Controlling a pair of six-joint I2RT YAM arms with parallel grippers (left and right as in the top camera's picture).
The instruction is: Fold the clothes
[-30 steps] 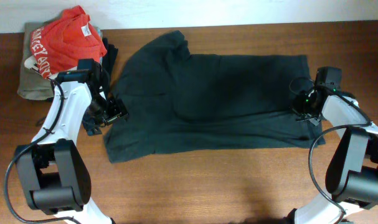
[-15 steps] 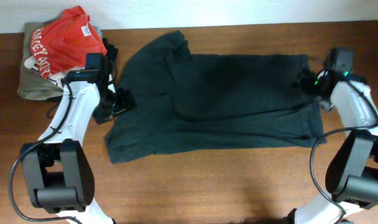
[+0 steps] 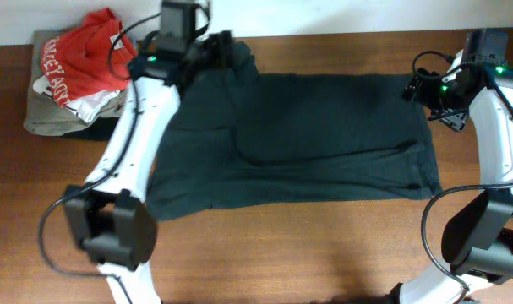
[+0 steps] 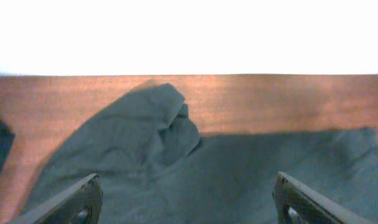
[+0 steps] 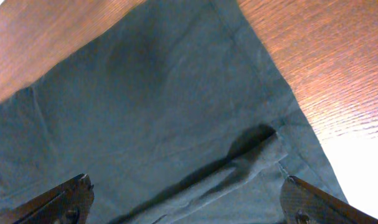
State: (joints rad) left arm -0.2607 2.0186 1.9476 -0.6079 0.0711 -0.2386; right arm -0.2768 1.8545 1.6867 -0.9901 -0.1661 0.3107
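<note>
A dark green shirt (image 3: 324, 135) lies spread flat across the wooden table (image 3: 324, 253). Its far left sleeve (image 4: 167, 121) is bunched up near the back edge. My left gripper (image 3: 212, 49) hovers over that bunched part, jaws open and empty; in the left wrist view the left gripper (image 4: 189, 199) has only green cloth (image 4: 238, 168) between its fingers. My right gripper (image 3: 425, 93) is open at the shirt's far right corner. The right wrist view shows the right gripper (image 5: 189, 199) above the shirt (image 5: 145, 106) and a shadowed crease (image 5: 251, 140), holding nothing.
A pile of other clothes sits at the table's far left: a red shirt (image 3: 83, 55) on top, white cloth under it and an olive garment (image 3: 45, 118) at the bottom. The back edge of the table meets a white wall (image 4: 189, 37).
My left arm swung from the shirt's left edge up to its far left sleeve. My right gripper opened, let go of the shirt's right edge and moved back and right.
</note>
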